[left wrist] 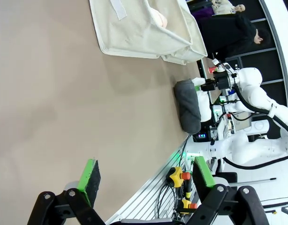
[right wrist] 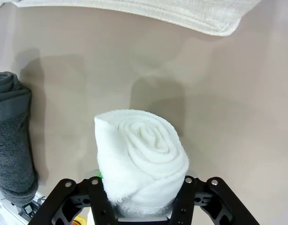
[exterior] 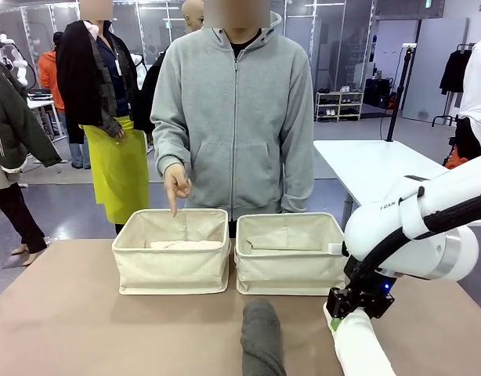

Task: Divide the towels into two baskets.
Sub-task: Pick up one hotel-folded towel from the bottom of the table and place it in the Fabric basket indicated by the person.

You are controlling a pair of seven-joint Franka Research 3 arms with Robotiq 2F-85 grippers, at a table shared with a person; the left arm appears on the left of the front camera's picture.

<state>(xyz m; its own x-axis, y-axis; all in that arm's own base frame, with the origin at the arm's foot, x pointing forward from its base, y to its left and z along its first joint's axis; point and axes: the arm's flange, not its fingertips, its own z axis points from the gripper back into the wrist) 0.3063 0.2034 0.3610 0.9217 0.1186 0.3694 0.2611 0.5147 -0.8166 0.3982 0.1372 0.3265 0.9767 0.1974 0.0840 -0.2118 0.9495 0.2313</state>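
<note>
The right gripper point(right wrist: 143, 192) is squeezing the far end of the white towel point(right wrist: 139, 159). The roll is covering the tips of its fingers, so the exact contact is hard to make out. In the right wrist view this towel is showing its spiral end, thick and fluffy, lying on the brown desk point(exterior: 68, 313) at the robot's edge. From the front its near end is running off the bottom of the picture. Just beside it, toward the middle of the desk, the dark grey towel point(exterior: 262, 337) is lying lengthwise, its near end also cut off. Two cream canvas baskets are sitting side by side farther back. The left basket point(exterior: 171, 270) and the right basket point(exterior: 291, 270) are each hiding most of what is inside. A pale rolled shape is peeking over each rim, its colour too faint to tell from the front. In the left wrist view, something pinkish is showing inside the nearer basket. On the white right arm point(exterior: 405, 227), grey lettering is reading "FRAN" before the curve of the casing cuts it off. Small white tabs on the baskets are carrying no readable print. A person in a grey hooded top is standing at the far side, one hand point(exterior: 176, 186) pointing a finger down over the left basket. The left gripper point(left wrist: 146, 173) is hanging above bare desk, its green-padded fingers point(left wrist: 90, 177) spread wide with nothing between them.
</note>
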